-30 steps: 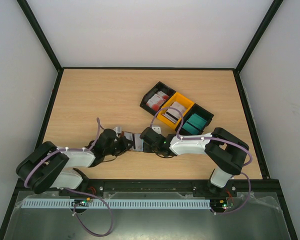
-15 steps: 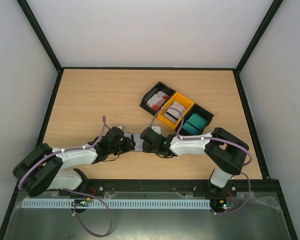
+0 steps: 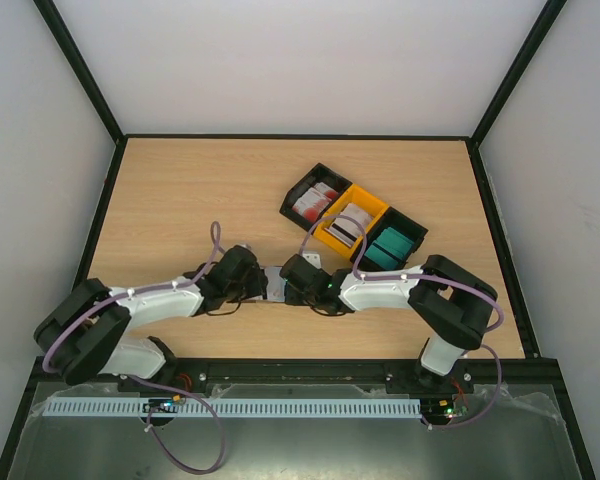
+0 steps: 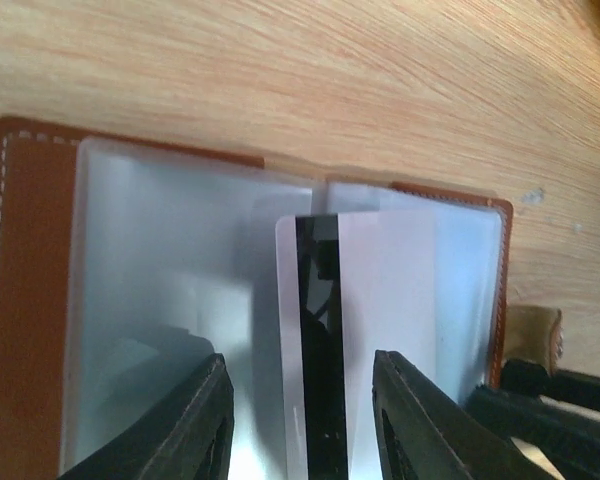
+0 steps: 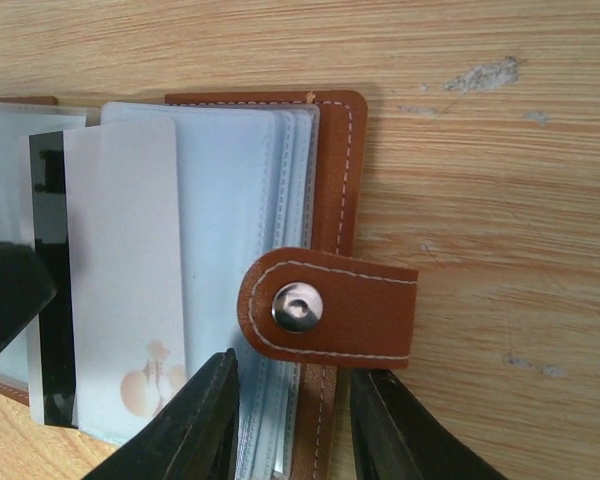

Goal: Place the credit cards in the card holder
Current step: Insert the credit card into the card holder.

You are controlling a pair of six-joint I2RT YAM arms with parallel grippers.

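My two claws meet over the holder, which lies opened flat on the table near the front edge, between my arms. Its brown covers face down and its clear sleeves face up.

My left claw hangs low over the holder, released, jaws apart. A white card with a black stripe along one long edge lies face-up on the sleeves near the fold. The stripe shows in the gap between my left fingers, and the white part runs under the other finger. I cannot tell whether the card's far end has entered a sleeve or only rests on top, nor whether either finger touches it.

My right claw is at the holder's opposite side. Its jaws straddle the edge of that cover and the stack of sleeves there. The tab with its metal snap lies across the cover's edge just past my fingertips. I cannot tell whether this claw is clenched on the holder or merely stands around it.

Farther back and to the right, apart from the holder, sits the tray. Red-and-white cards are in its left compartment, grey cards in the yellow middle one, and teal cards in the right one, closest to my right arm
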